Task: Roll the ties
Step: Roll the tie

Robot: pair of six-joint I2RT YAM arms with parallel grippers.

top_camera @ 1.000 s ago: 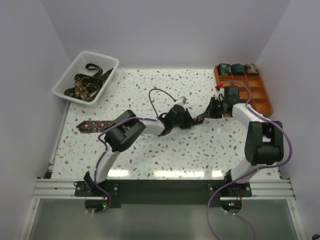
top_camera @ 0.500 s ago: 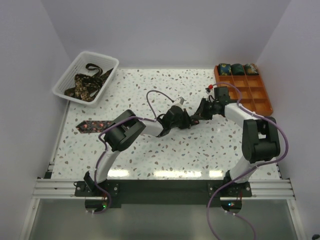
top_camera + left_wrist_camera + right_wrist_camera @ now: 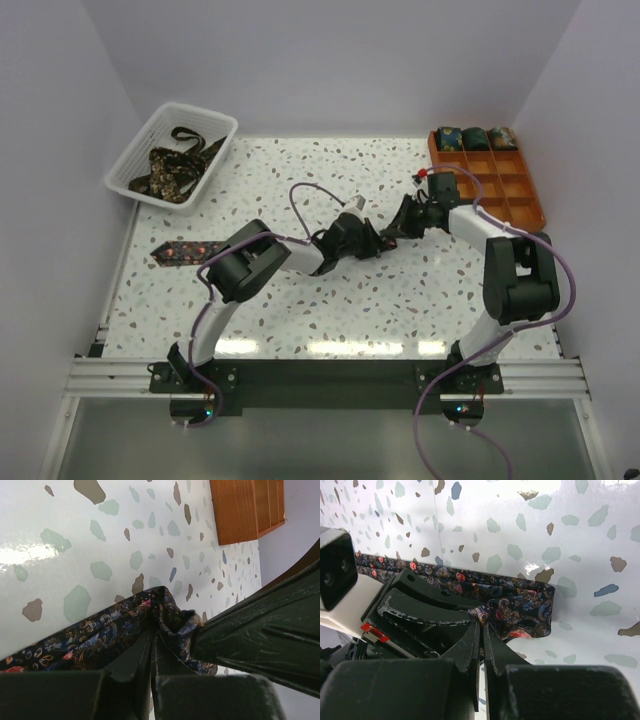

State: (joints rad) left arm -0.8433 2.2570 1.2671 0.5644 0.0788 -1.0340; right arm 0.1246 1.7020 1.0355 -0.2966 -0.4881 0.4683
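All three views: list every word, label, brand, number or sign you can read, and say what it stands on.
None: no text is readable in any view.
The tie shows only a floral pattern; the orange tray, white basket, left claw and right claw bear no lettering.
The red patch by the left claw is too blurred to read.

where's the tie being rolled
Top view: the dark floral fabric tie lies mid-table, its end held by the left gripper and right gripper, left of the orange gridded tray.
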